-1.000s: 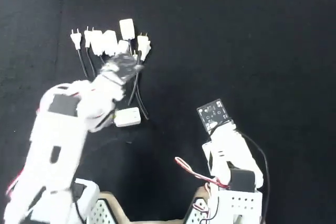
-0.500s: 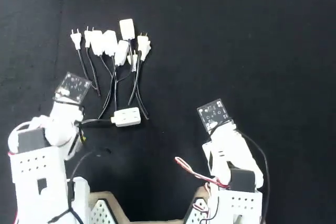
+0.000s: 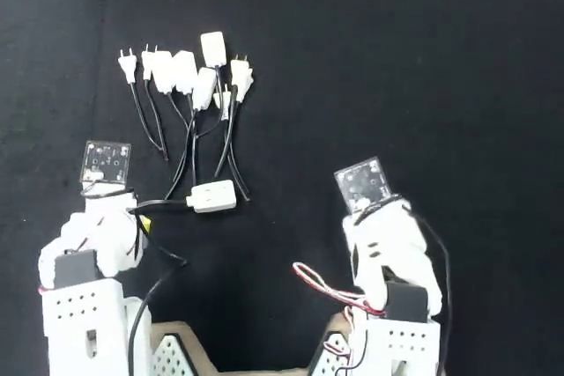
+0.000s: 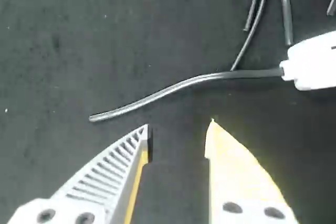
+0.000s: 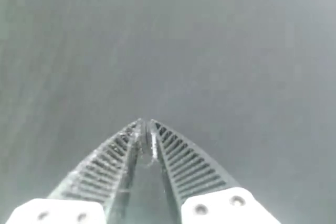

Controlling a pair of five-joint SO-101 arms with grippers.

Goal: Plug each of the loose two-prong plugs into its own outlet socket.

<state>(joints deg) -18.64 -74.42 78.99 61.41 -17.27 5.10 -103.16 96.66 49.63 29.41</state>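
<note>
**Left arm pulls back from the plugs**

The left arm (image 3: 95, 239) no longer stretches toward the upper left of the high view, where it covers part of the plug cluster (image 3: 189, 72) a second ago. It now sits folded in the lower left corner. The left tool (image 4: 178, 128) is well short of the cluster, with the black cable (image 4: 184, 85) on the tabletop (image 3: 397, 59) just ahead of its tips. The part of the cluster it was hiding now shows in full. The right arm (image 3: 388, 248) sits a touch higher in the frame than before.
</note>
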